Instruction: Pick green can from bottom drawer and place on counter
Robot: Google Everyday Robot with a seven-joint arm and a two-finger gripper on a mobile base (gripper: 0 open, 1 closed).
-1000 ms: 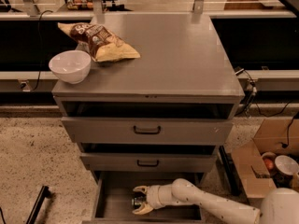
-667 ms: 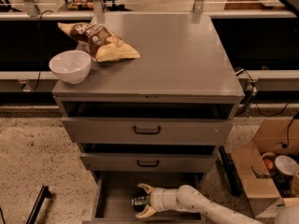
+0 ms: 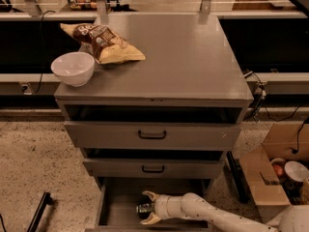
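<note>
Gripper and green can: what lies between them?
Nothing. In the camera view the open gripper straddles the green can inside the bottom drawer.

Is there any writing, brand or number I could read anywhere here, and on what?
Crinkled brown and yellow snack bag on the grey counter: printing there, but illegible.
Small green can in the bottom drawer, between the open fingers of the white gripper: markings illegible.
No other text is visible.

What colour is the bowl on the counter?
Plain white bowl, in the camera view; the gripper is low in the bottom drawer.
</note>
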